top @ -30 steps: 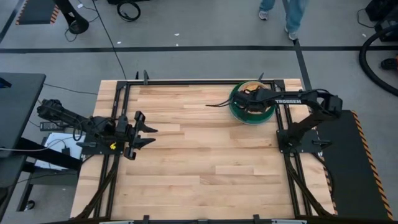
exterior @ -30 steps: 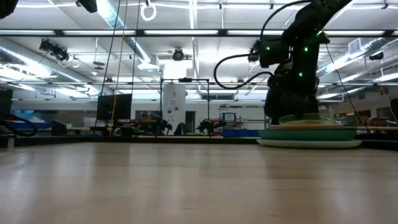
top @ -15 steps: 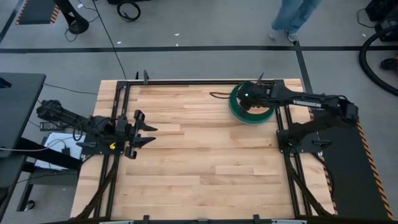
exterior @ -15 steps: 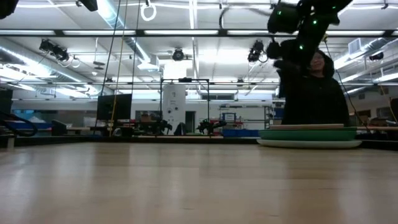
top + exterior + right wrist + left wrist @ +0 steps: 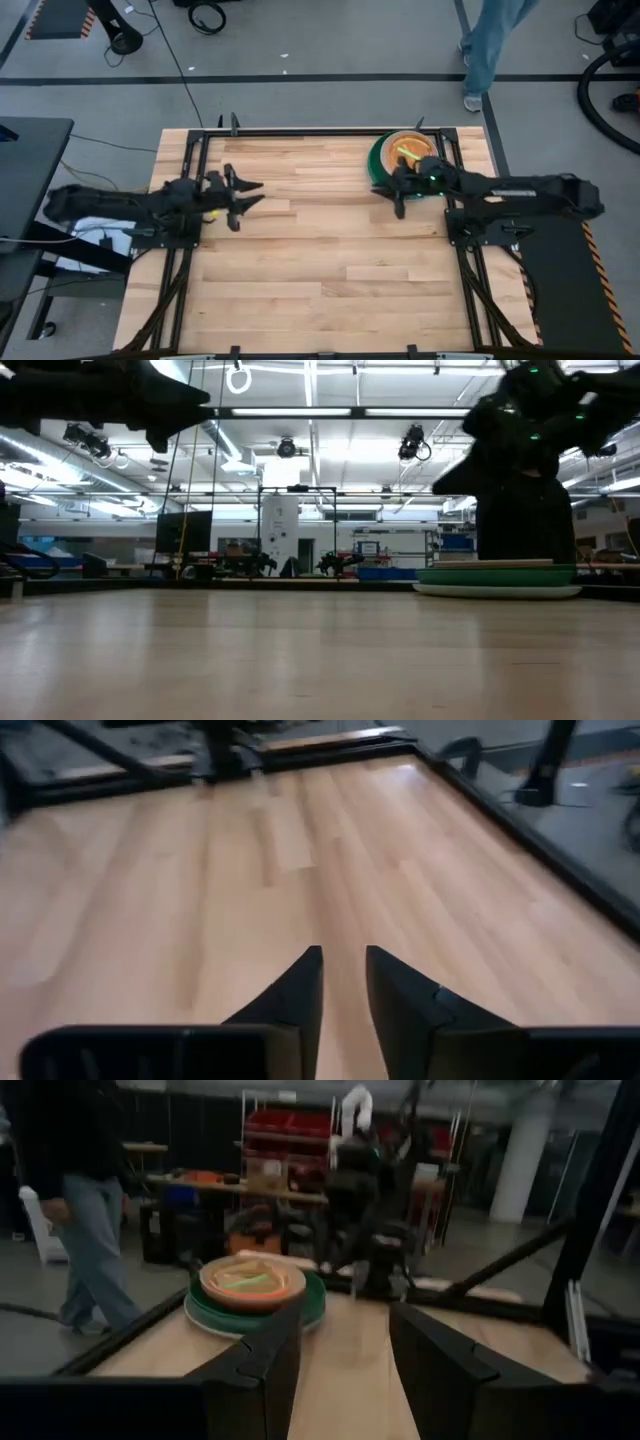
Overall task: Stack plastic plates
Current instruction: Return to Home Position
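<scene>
Plate stack partly under right arm

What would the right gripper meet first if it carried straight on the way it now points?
Most likely just the bare tabletop: the right gripper looks out over plain wood, and nothing stands before the far frame. The plate stack lies off that line. The gripper's tilt is unclear.

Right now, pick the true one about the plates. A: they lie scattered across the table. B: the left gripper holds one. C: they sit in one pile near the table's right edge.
C: the plates form a single pile by the right edge of the table, green underneath, orange on top.
</scene>
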You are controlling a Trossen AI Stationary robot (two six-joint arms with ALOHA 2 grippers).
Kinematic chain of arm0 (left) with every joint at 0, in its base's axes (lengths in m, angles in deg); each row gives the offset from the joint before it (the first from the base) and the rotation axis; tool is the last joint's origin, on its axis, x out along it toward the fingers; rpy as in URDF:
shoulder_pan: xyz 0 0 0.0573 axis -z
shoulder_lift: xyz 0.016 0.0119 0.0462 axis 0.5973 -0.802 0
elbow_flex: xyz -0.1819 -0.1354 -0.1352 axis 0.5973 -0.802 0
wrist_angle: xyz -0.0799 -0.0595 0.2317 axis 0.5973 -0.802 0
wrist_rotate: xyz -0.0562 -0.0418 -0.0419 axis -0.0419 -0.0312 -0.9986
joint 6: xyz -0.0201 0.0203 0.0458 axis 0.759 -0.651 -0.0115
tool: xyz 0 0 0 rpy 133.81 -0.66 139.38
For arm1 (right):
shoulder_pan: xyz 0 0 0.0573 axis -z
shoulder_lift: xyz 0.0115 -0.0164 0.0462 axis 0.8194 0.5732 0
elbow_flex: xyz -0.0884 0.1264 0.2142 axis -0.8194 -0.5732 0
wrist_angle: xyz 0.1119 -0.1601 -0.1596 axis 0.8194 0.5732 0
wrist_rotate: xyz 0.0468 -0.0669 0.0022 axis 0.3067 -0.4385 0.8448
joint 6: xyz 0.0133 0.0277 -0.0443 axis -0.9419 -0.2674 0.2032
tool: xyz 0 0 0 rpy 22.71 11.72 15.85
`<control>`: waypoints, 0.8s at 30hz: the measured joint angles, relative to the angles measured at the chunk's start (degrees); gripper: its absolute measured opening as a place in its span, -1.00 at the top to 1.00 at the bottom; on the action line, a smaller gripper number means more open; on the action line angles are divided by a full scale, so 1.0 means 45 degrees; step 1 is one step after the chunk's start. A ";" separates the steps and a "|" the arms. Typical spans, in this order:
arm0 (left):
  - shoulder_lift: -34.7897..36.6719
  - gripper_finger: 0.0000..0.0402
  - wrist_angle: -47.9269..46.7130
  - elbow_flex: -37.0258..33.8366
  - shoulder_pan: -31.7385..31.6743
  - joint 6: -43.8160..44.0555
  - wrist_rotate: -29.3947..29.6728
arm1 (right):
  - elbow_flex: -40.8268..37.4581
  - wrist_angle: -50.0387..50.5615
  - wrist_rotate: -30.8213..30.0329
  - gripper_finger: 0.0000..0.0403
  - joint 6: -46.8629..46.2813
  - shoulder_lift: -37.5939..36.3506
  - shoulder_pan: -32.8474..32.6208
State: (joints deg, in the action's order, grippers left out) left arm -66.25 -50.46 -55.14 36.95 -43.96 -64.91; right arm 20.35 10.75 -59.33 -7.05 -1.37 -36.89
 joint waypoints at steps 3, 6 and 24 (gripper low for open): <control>0.1399 0.20 0.0188 -0.0654 -0.1269 0.0119 -0.0998 | -0.1071 0.0447 0.0739 0.65 -0.0515 -0.2003 0.0094; 0.2847 0.20 0.0135 -0.1312 -0.2066 0.0182 -0.1469 | -0.2192 0.0445 0.0771 0.77 -0.0871 -0.4185 -0.0051; 0.4024 0.20 -0.2377 -0.2137 -0.1272 -0.1172 -0.1593 | -0.4681 -0.0509 -0.0856 0.97 -0.2257 -0.9183 -0.3711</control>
State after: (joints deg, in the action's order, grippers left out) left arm -48.14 -61.16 -64.75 31.22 -49.23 -72.08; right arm -0.72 8.46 -63.18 -17.21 -42.69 -53.59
